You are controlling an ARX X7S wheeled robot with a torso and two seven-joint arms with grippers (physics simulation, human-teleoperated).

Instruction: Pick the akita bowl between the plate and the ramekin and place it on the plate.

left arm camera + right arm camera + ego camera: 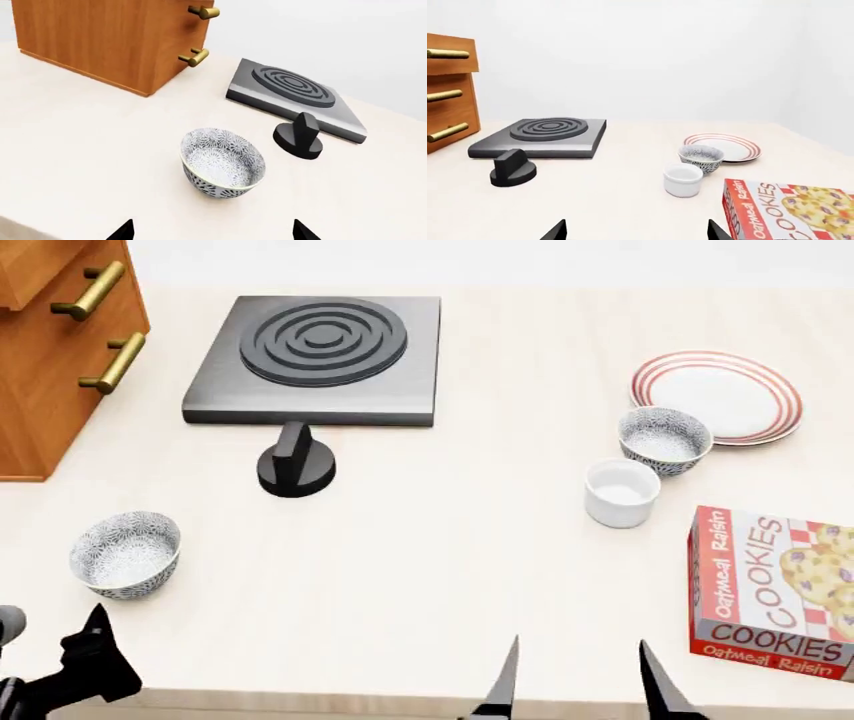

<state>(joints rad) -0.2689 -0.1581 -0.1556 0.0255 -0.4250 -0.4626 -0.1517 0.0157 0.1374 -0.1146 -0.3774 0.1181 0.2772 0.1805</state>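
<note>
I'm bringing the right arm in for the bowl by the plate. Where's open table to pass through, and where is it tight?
Open: the wide bare stretch between the black knob and the ramekin, running down to the right gripper. Tight: the akita bowl sits nearly against the ramekin and the plate, with the cookie box close beside. A second patterned bowl lies far left.

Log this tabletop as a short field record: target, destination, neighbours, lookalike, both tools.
target: akita bowl, upright, between plate and ramekin
destination: plate, nothing on it
neighbour: ramekin, close beside the target
lookalike: second patterned bowl, far side of the table, near the left tool
other items: hotplate, black knob, cookie box, wooden drawers
left tool: holds nothing; open in the left wrist view
right tool: open, holds nothing, short of the ramekin
</note>
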